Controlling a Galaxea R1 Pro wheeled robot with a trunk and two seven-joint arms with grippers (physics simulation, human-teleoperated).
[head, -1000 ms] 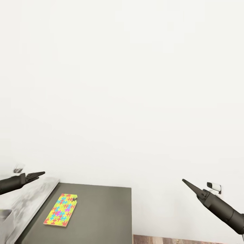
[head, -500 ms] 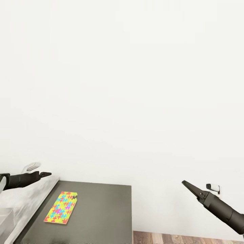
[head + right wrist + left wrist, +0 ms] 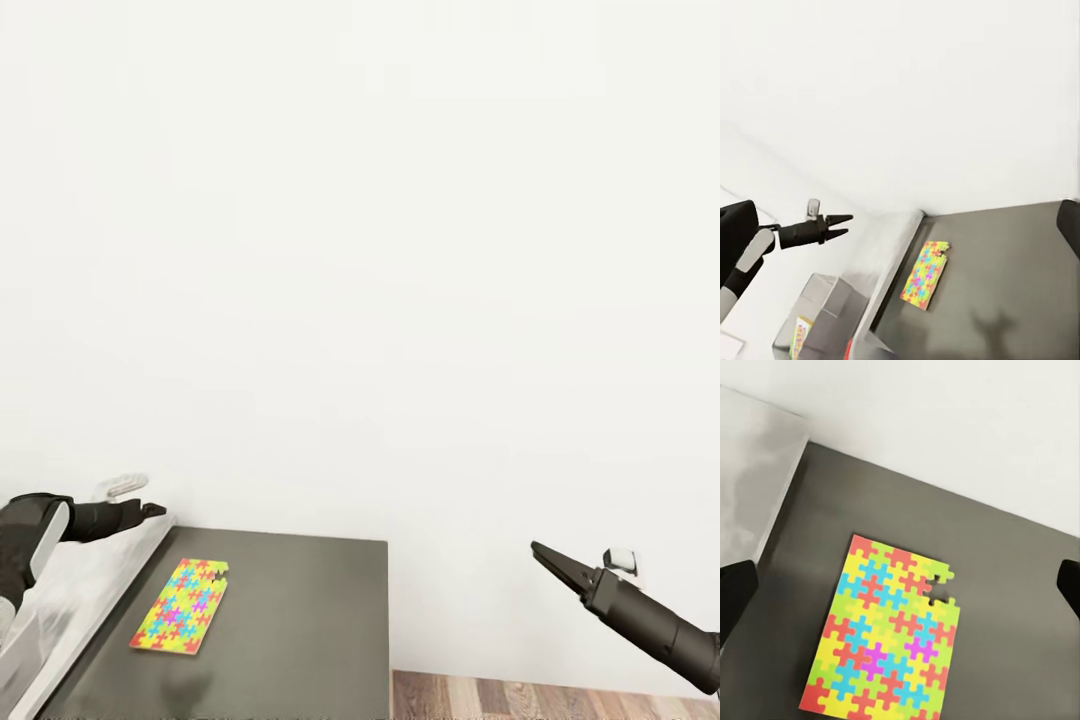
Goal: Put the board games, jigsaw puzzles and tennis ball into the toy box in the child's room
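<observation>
Lying flat on the dark olive-grey cabinet top [image 3: 290,620], a jigsaw puzzle [image 3: 181,620] of interlocked yellow, red, blue, green and magenta pieces sits near the cabinet's left side, with one piece missing from a notch along one edge. The pale grey, faintly shiny table [image 3: 75,590] adjoins the cabinet on the left and stands slightly higher. In the head view the left gripper [image 3: 150,510] is held above the far corner of the table, close to the white wall [image 3: 360,250], well apart from the puzzle; its fingers look nearly together there, but in the left wrist view the two dark fingertips [image 3: 735,592] sit at opposite edges with the puzzle between them, so the jaws stand apart. The right gripper [image 3: 545,556] hangs in free space to the right of the cabinet, over wood-plank floor [image 3: 540,698], with a narrow gap visible between its tapered fingers; it holds nothing. In the right wrist view a grey toy box [image 3: 825,307] stands on the table beyond the puzzle, with a printed box, possibly a board game [image 3: 801,336], lying inside it
</observation>
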